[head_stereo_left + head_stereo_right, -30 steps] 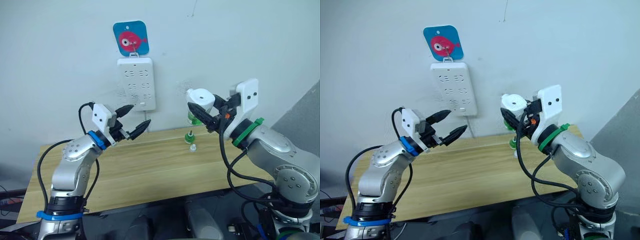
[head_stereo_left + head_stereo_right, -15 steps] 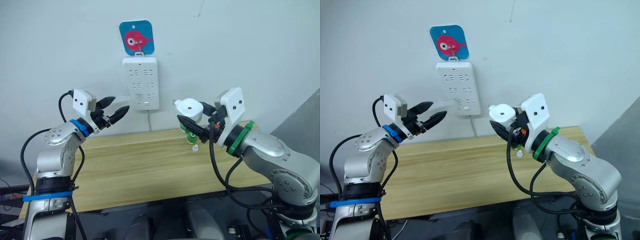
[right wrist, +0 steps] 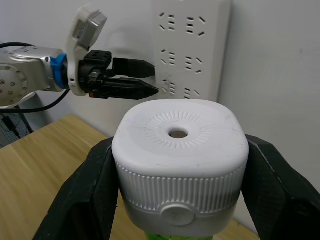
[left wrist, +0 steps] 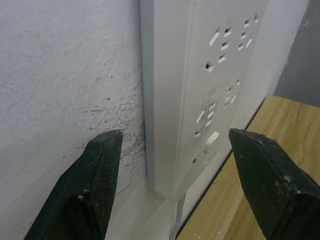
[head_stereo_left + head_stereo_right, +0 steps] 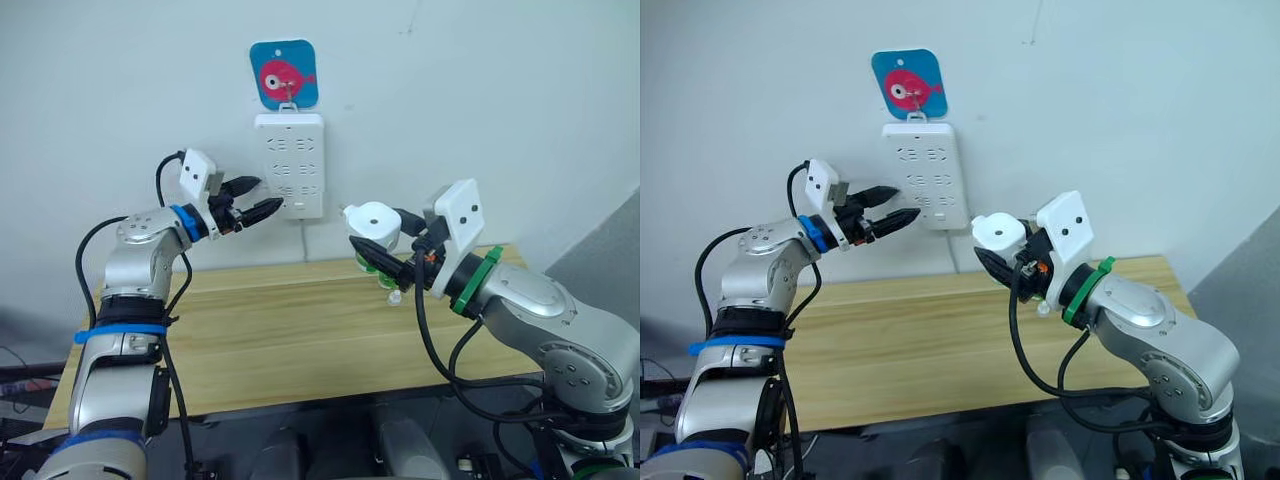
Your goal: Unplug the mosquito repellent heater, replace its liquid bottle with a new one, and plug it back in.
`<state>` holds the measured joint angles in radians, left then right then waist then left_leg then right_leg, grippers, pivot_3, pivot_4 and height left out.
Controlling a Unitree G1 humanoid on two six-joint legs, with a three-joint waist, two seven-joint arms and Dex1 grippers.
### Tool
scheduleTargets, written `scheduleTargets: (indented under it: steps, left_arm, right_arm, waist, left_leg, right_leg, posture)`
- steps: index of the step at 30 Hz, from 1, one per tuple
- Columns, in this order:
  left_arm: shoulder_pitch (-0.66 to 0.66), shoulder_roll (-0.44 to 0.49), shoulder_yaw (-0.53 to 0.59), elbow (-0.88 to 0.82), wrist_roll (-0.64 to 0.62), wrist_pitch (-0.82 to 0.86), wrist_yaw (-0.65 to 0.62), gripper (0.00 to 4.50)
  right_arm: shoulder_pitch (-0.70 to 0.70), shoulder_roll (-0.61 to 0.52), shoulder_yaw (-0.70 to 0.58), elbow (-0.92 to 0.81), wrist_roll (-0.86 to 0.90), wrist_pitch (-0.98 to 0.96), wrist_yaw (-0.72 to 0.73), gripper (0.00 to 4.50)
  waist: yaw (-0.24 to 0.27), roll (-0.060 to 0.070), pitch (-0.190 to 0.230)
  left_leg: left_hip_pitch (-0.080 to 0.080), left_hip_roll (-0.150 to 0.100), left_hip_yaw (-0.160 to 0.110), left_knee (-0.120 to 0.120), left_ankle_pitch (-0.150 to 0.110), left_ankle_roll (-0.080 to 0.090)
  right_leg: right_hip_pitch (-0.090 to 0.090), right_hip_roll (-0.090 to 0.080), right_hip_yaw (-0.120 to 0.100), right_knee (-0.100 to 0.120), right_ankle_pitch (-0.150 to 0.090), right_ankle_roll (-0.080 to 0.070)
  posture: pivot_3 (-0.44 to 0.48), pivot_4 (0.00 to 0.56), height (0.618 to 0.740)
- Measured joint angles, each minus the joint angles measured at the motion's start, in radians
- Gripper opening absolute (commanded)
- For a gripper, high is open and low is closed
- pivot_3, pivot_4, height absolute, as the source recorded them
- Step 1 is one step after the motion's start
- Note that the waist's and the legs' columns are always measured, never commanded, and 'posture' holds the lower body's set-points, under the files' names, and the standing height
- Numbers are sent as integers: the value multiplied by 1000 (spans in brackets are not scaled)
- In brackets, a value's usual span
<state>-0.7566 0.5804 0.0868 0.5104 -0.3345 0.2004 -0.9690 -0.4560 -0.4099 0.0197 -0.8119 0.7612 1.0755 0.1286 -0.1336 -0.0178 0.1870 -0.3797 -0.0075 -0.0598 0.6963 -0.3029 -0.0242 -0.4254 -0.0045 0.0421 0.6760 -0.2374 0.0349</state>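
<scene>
- Landmark: the white power strip [image 5: 289,165] hangs upright on the wall, under a blue tag with a red fish [image 5: 284,74], above the back edge of the wooden table [image 5: 280,330].
- Task object: the mosquito repellent heater [image 5: 372,222] is unplugged and held in the air, below and to the right of the strip and well clear of its sockets. A green bottle shows under its white body.
- Right gripper [image 3: 180,185]: its two black fingers are clamped on opposite sides of the heater's ribbed lower body, the round vent hole facing the wrist camera.
- Left gripper [image 4: 175,175]: its fingers are spread apart and hold nothing. They sit beside the strip's lower left edge, one toward the wall side and one toward the socket face; contact with the strip cannot be told.
- On the table below and right of the strip, a small green item [image 5: 388,281] stands behind the right gripper; it is too hidden to identify.
- Step in hand (judgement): with a bottle already fitted, the work appears to be at re-plugging, the left gripper placed to steady the strip.
- Next move (judgement): the heater's plug side must be turned to face the sockets and lined up squarely with a free one, then pushed in firmly while the strip is kept from swinging on its hook.
</scene>
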Motion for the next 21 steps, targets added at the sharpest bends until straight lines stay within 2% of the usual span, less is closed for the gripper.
scheduleTargets:
  steps: [8, 13, 21]
  left_arm:
    - [-81, -11, -22, 87, 20, 25, -104, 3541]
    - [-98, -34, -54, 83, 20, 84, -186, 3541]
    - [-128, -54, -59, 92, 28, 80, -201, 3541]
  right_arm:
    - [16, -14, -3, -18, 14, 3, 0, 2961]
    - [21, -14, -7, -20, 37, 6, -2, 2961]
    - [34, -17, -7, -31, 54, 11, -5, 2961]
  waist:
    - [15, 0, 0]
    - [1, 0, 0]
    - [-6, 0, 0]
  left_leg:
    - [-1, -1, 0, 0, 0, 0]
    - [-1, 0, 1, 0, 0, 0]
    - [-2, 0, -1, -1, 0, 0]
  right_leg:
    - [0, -1, -1, -1, -1, 1]
    - [-1, 0, -1, -2, 0, 0]
    - [-1, 0, 0, -2, 0, 0]
  posture:
    - [-217, 150, 730]
    - [-217, 150, 730]
    - [-228, 148, 730]
